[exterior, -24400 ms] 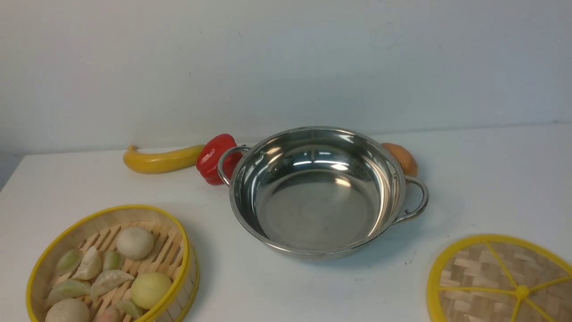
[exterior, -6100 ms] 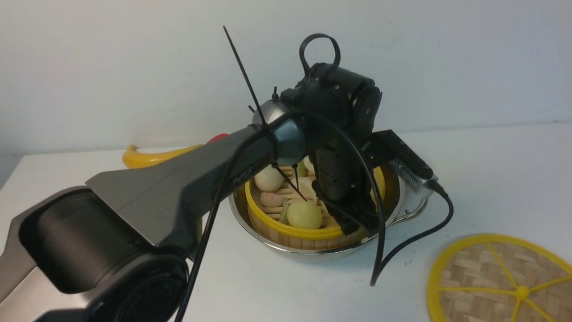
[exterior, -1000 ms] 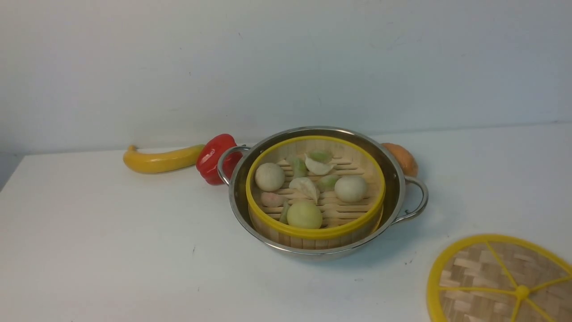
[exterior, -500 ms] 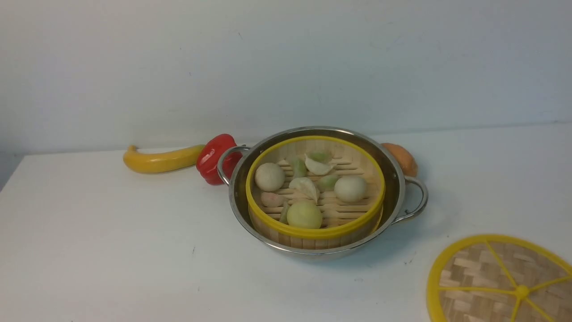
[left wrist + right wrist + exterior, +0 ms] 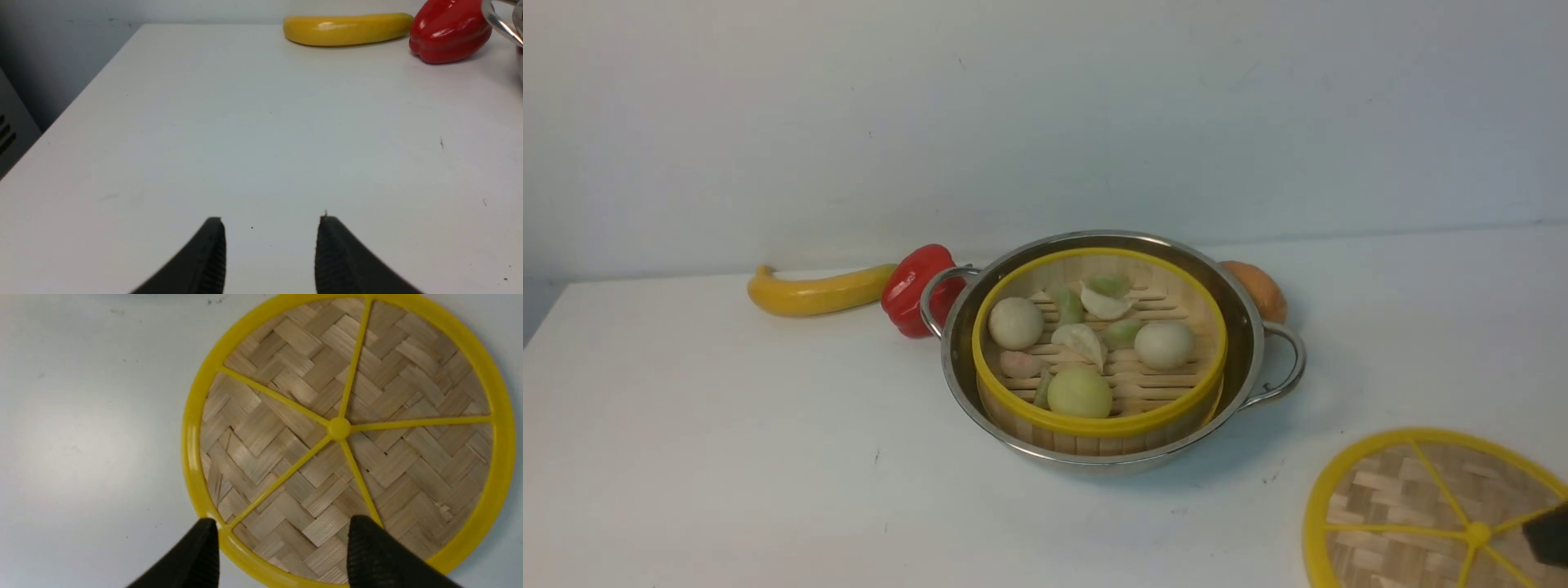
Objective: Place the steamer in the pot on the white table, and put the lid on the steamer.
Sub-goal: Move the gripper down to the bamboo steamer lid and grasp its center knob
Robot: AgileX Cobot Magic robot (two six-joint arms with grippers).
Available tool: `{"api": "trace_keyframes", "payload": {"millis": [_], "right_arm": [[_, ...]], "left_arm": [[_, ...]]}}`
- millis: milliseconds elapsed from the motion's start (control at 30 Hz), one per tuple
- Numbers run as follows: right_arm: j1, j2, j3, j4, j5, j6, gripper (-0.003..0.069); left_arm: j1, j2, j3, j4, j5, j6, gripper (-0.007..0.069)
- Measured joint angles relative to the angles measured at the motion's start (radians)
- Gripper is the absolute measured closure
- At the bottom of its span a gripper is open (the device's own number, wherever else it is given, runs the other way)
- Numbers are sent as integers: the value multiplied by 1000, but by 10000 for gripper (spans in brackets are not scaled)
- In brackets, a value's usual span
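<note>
Right gripper (image 5: 284, 520) is seen with jaws spread, nothing pinched. It is held over the lid (image 5: 339, 428), one fingertip above the yellow rim, the other above the weave. Contact with the lid cannot be told. The lid is laid flat on the white table (image 5: 727, 425), near right, well apart from the pot (image 5: 1245, 327). Inside the pot the steamer (image 5: 1098, 425) is seated, uncovered, filled with buns and dumplings (image 5: 1080, 392). Over bare table on the left, the left gripper (image 5: 270, 219) is seen spread too, empty. At the far edge a yellow banana (image 5: 347, 28) and a red pepper (image 5: 449, 30) are lined up, pepper just beside the pot's left handle. An orange item (image 5: 1258, 287) is half hidden behind the pot.
</note>
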Motion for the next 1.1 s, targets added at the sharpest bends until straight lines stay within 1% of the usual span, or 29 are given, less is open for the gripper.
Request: {"api": "trace_keyframes", "payload": {"millis": [267,433,733,900,967,1033,1100], "right_arm": [[0,286,-150,-17,12,13,270],[0,386,-184,-22,8,14,276],[1,491,-189,-49,-35,8,289],[54,536,-189,-99,-59,18,289],[81,543,-189,-131,-67,44,289],[106,544,-189,-190,-72,104,289],[113,544,-189,-213,-73,126,289]], "left_arm": [[0,0,0,0,0,0,334],[0,0,0,0,0,0,334],[0,0,0,0,0,0,334],[0,0,0,0,0,0,334],[0,0,0,0,0,0,334],[0,0,0,0,0,0,334],[0,0,0,0,0,0,334]]}}
